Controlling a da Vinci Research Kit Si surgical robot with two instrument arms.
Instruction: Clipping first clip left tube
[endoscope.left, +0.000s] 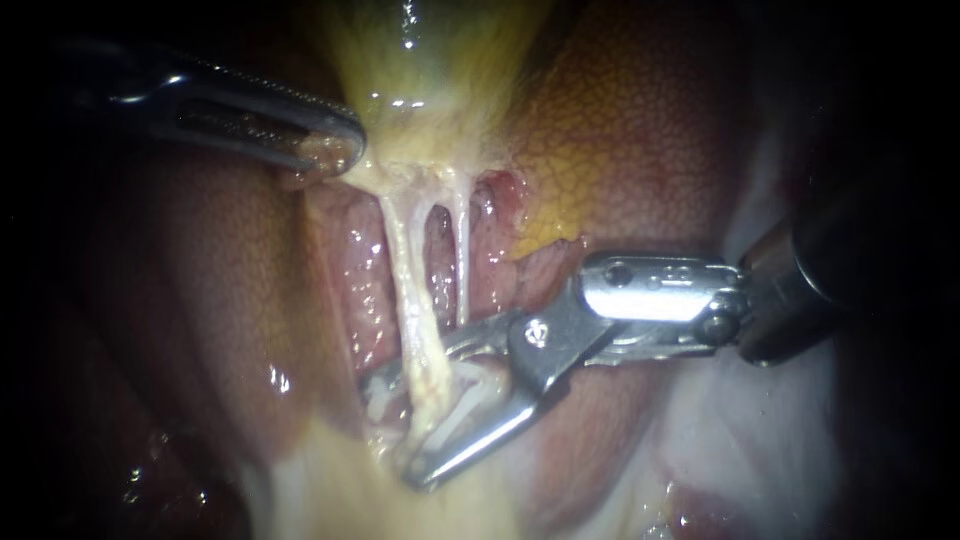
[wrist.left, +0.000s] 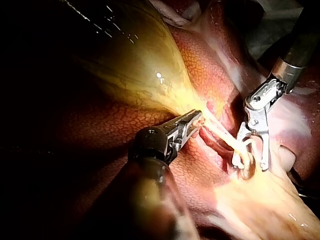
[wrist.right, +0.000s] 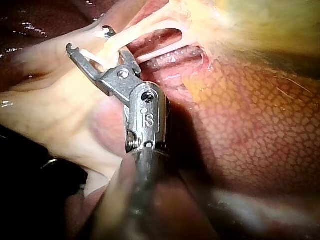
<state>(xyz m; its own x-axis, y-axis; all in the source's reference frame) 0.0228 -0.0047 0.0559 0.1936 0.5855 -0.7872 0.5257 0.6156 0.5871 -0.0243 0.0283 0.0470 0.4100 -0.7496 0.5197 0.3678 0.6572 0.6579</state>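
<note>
Two pale tubes run down from the gallbladder (endoscope.left: 440, 70): the thicker left tube (endoscope.left: 405, 280) and the thin right tube (endoscope.left: 462, 250). My right instrument (endoscope.left: 392, 432) comes in from the right with its jaws open, one on each side of the left tube's lower part; a pale clip sits between them. In the right wrist view the same tube (wrist.right: 117, 44) crosses between those open jaws (wrist.right: 90, 39). My left instrument (endoscope.left: 330, 150) is shut on the gallbladder where the tubes begin and holds it taut, as the left wrist view confirms (wrist.left: 194, 121).
Mottled brown-orange liver (endoscope.left: 640, 130) lies on both sides of the tubes. Pale fatty tissue (endoscope.left: 330, 480) spreads under the right instrument's jaws. In the left wrist view the right instrument (wrist.left: 252, 162) stands beyond my left one, past the stretched tubes.
</note>
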